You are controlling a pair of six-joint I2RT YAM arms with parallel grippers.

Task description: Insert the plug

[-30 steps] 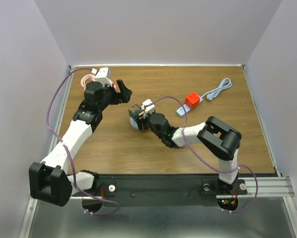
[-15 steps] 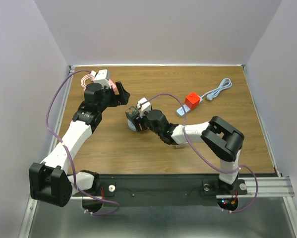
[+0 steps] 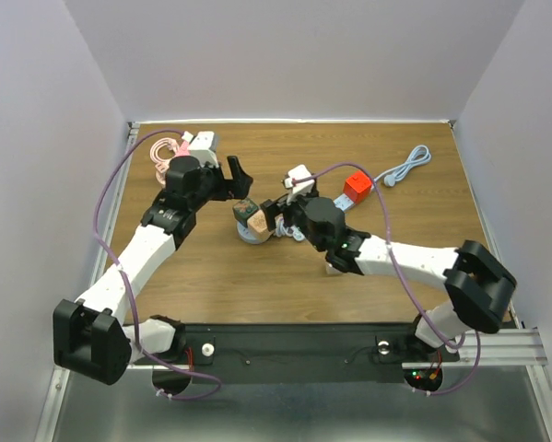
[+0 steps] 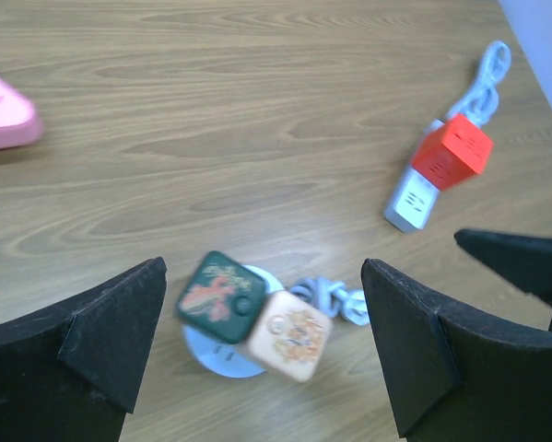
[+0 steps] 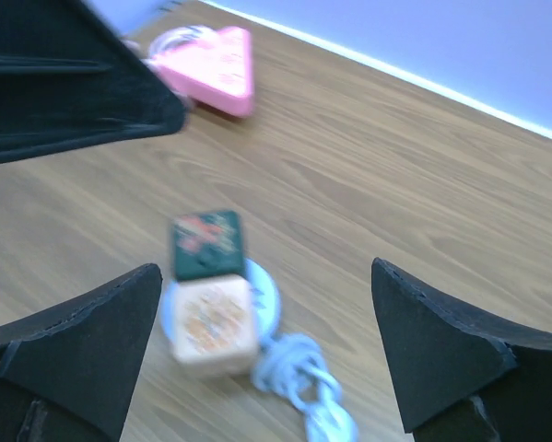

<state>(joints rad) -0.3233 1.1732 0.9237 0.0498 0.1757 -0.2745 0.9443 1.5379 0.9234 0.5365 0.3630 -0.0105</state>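
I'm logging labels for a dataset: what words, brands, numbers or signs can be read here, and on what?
No text reads in any view.
The green cube: orange ornament, blurred, no letters.
The peach cube: faint pattern, too blurred to read.
The red cube and white power strip: dark slot marks only, no lettering.

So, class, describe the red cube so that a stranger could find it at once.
On the wooden table, look toward the back, right of centre, to the white power strip with its pale cable. The red cube sits on that strip. Unlike the patterned green cube and beige cube nearby, it is plain red.
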